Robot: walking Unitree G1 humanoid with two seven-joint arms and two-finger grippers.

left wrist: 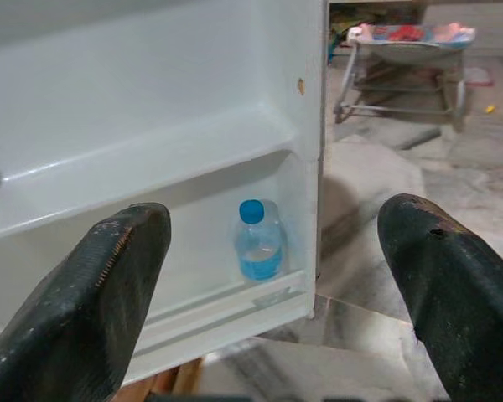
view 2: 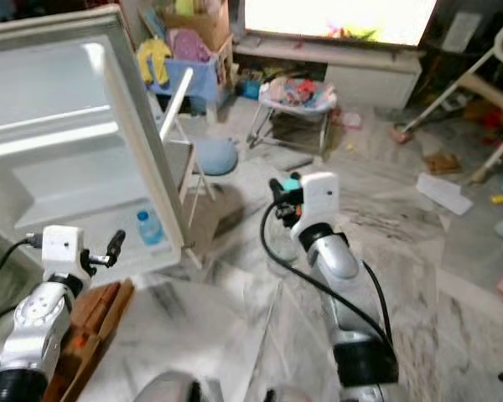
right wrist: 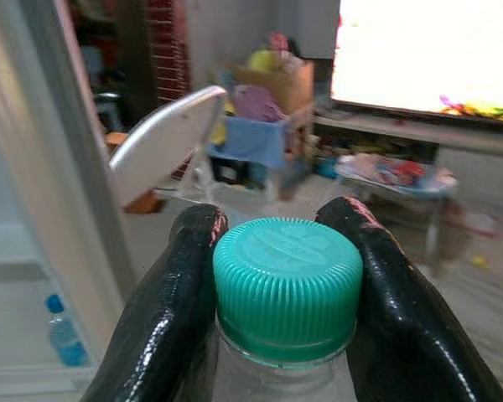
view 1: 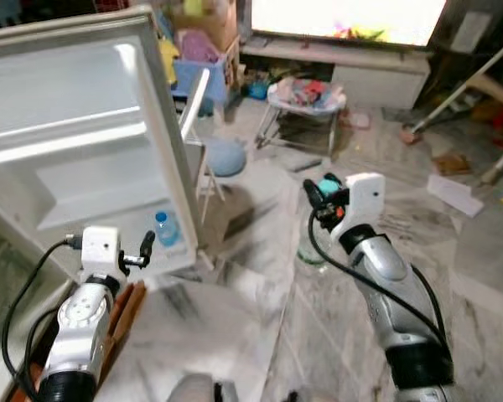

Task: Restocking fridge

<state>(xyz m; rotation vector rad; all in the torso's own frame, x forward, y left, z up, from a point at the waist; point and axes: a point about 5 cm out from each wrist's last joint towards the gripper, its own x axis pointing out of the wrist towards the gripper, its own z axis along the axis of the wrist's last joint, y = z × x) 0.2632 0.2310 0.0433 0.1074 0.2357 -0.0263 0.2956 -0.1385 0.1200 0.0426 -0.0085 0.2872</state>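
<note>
Fingers of the right gripper (right wrist: 287,335) clench a green-capped bottle (right wrist: 287,289), upright; the fridge door shelf (view 1: 163,260) lies far left, nearer the left gripper (left wrist: 277,276), released, facing a blue-capped bottle (left wrist: 258,243).

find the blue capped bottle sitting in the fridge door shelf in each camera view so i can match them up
Left eye view: blue-capped bottle low on the fridge door, near its right edge.
Right eye view: same spot.
Left wrist view: centre, between the open left gripper's fingers.
Right wrist view: lower left.
Shared landmark: the door's bottom shelf corner.
</note>
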